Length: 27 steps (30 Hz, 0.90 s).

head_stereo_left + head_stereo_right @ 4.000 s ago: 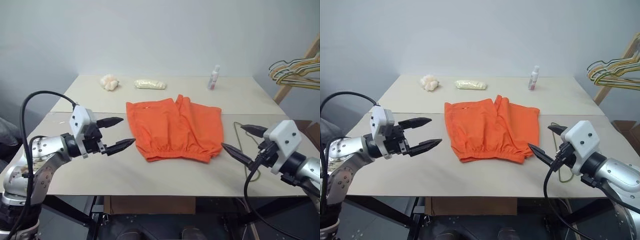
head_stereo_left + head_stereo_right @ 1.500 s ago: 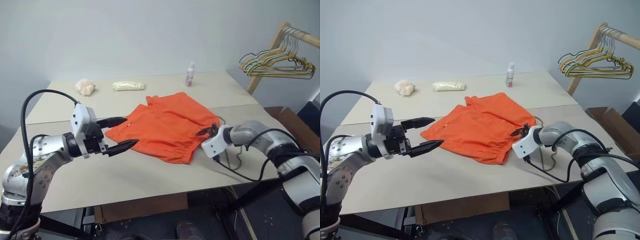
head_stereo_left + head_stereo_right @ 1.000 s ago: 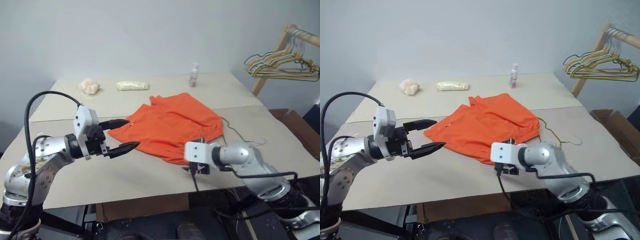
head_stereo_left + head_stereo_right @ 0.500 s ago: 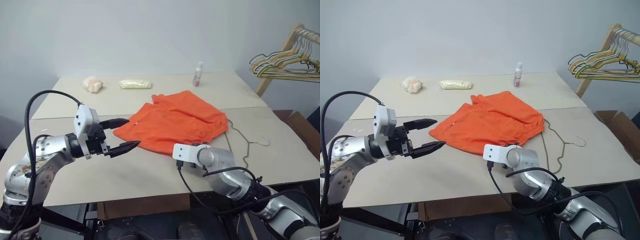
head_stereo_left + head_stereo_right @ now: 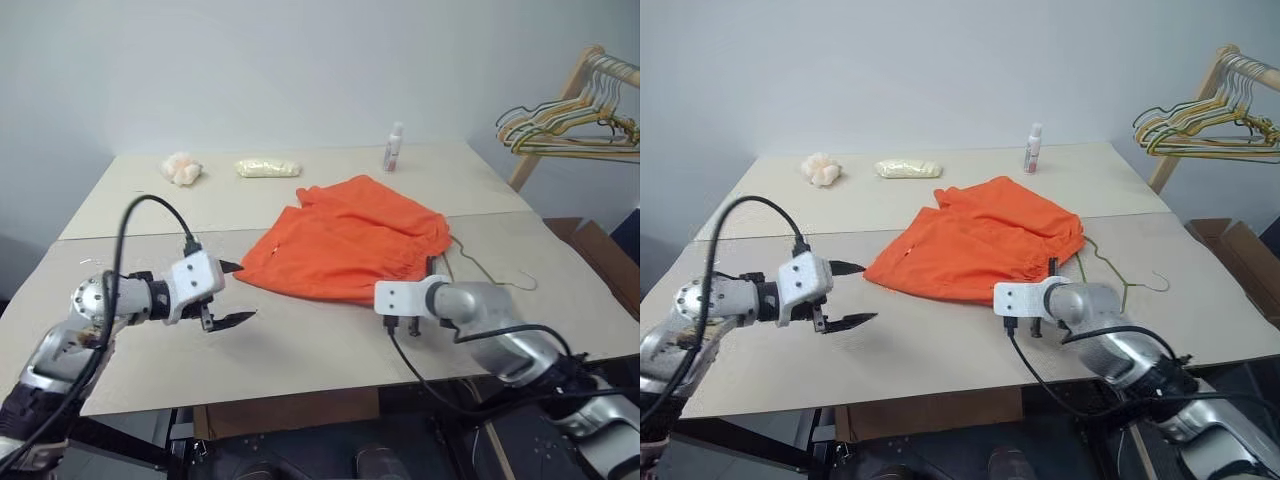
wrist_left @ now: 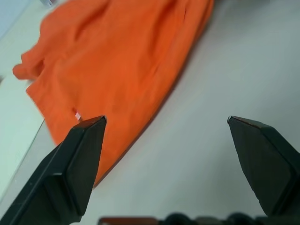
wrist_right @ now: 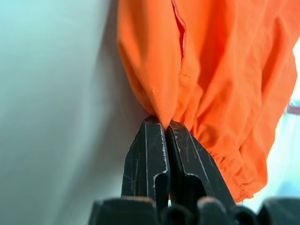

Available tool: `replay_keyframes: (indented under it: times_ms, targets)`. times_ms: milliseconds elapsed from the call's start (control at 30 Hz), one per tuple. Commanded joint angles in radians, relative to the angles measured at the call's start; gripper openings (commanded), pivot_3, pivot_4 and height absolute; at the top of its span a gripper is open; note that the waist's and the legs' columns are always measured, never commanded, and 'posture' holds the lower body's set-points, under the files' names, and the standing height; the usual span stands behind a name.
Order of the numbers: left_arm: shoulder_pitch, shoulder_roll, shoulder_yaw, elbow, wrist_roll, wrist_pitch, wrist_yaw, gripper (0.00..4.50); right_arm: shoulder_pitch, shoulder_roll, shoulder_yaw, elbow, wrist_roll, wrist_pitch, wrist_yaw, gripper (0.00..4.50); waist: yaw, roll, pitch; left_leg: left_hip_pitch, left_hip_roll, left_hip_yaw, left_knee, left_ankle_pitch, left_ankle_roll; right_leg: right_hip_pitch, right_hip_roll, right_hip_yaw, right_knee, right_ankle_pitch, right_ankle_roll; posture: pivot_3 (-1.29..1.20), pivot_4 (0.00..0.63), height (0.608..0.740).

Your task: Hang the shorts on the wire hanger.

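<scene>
Right gripper pinched on waistband edge; left arm lowering.

The shorts [image 5: 980, 248] lay spread mid-table [image 5: 940, 350], the wire hanger [image 5: 1110, 275] flat just beside their right edge, partly tucked under the fabric. Right gripper [image 7: 167, 129] was clamped on a thin fold at the gathered waistband. Left gripper [image 5: 845, 295] was wide, empty, near the left hem. Risk, judged: so shallow a pinch could slip on lifting, or the cloth could drag the hanger along.
</scene>
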<state>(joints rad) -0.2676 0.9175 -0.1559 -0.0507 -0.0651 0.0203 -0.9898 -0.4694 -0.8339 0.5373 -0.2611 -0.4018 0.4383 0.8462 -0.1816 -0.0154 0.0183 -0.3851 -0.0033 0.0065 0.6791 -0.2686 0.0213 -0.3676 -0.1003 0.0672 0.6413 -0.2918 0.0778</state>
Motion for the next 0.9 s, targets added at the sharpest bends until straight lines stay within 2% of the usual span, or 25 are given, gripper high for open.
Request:
replay_keyframes:
  times_ms: [33, 100, 267, 400, 533, 767, 900]
  targets:
    - [-0.085, -0.019, -0.061, 0.119, 0.160, -0.150, 0.053, 4.50, 0.004, -0.046, -0.092, -0.039, 0.040, -0.093, 0.033, 0.02, 0.000, 0.000, 0.000, 0.000, 0.000, 0.000, 0.000, 0.000, 0.000, 0.000, 0.000, 0.000, 0.000, 0.000, 0.000, -0.21, 0.000, 0.740]
    - [-0.137, -0.044, -0.105, 0.217, 0.245, -0.230, 0.089, 4.50, 0.018, -0.060, -0.133, -0.051, 0.072, -0.119, 0.051, 0.02, 0.000, 0.000, 0.000, -0.001, 0.000, 0.000, 0.000, 0.000, 0.000, 0.000, 0.000, 0.000, 0.000, 0.000, 0.000, -0.22, 0.000, 0.740]
    - [-0.262, -0.142, -0.178, 0.441, 0.382, -0.293, 0.176, 4.50, 0.048, -0.073, -0.197, -0.100, 0.116, -0.135, 0.097, 0.02, -0.003, 0.000, 0.000, -0.002, 0.000, 0.000, 0.001, 0.000, 0.000, -0.001, 0.000, 0.000, 0.001, 0.000, 0.000, -0.25, 0.000, 0.740]
    - [-0.332, -0.194, -0.213, 0.580, 0.417, -0.345, 0.174, 3.63, 0.056, -0.061, -0.228, -0.124, 0.124, -0.111, 0.100, 0.00, -0.016, 0.000, 0.000, -0.002, 0.000, 0.000, 0.001, 0.000, 0.001, -0.001, 0.000, 0.000, 0.002, 0.000, 0.000, -0.27, 0.000, 0.740]
    - [-0.391, -0.260, -0.223, 0.698, 0.429, -0.358, 0.187, 2.32, 0.057, -0.056, -0.248, -0.133, 0.123, -0.095, 0.098, 0.00, -0.025, 0.000, 0.000, -0.002, 0.000, -0.001, 0.002, 0.000, 0.001, -0.001, 0.000, -0.001, 0.002, 0.000, 0.000, -0.29, 0.000, 0.740]
    - [-0.449, -0.290, -0.214, 0.794, 0.447, -0.407, 0.213, 0.08, 0.055, -0.049, -0.260, -0.127, 0.122, -0.100, 0.098, 0.00, -0.050, 0.000, 0.000, -0.002, 0.000, -0.001, 0.002, 0.000, 0.001, -0.001, -0.001, -0.001, 0.005, 0.000, 0.000, -0.28, 0.000, 0.740]
    - [-0.459, -0.253, -0.190, 0.782, 0.390, -0.427, 0.108, 0.03, 0.058, -0.046, -0.262, -0.100, 0.132, -0.149, 0.091, 0.00, -0.058, 0.000, 0.000, -0.002, 0.000, -0.001, 0.002, 0.000, 0.001, -0.001, 0.000, -0.001, 0.006, 0.000, 0.001, -0.27, 0.000, 0.740]
